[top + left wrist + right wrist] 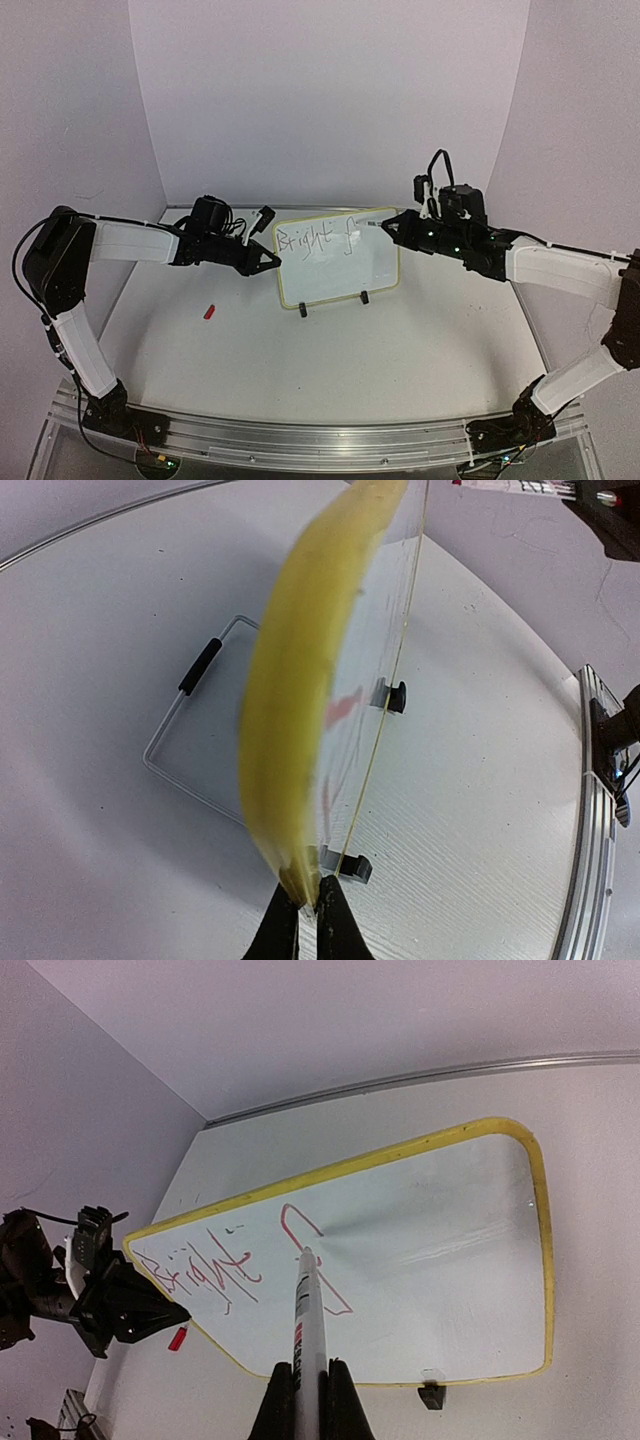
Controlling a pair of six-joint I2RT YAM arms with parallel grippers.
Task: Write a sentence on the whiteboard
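The whiteboard [340,268] stands upright mid-table on two black clip feet [364,297], its rim pale yellow. The sentence [305,240] reads "Bright f" in thin red strokes along the top. My left gripper [272,262] is shut on the board's left edge; the left wrist view shows the jaws [308,905] pinching the yellow rim [300,680] edge-on. My right gripper [308,1368] is shut on a white marker [310,1310], whose tip touches the board [440,1250] at the "f" [300,1230]. From above, the right gripper [392,228] is at the board's top right.
A small red cap [209,311] lies on the table left of the board. The board's wire stand [180,730] rests behind it. An aluminium rail [300,435] runs along the near edge. Pale walls close in the back and sides.
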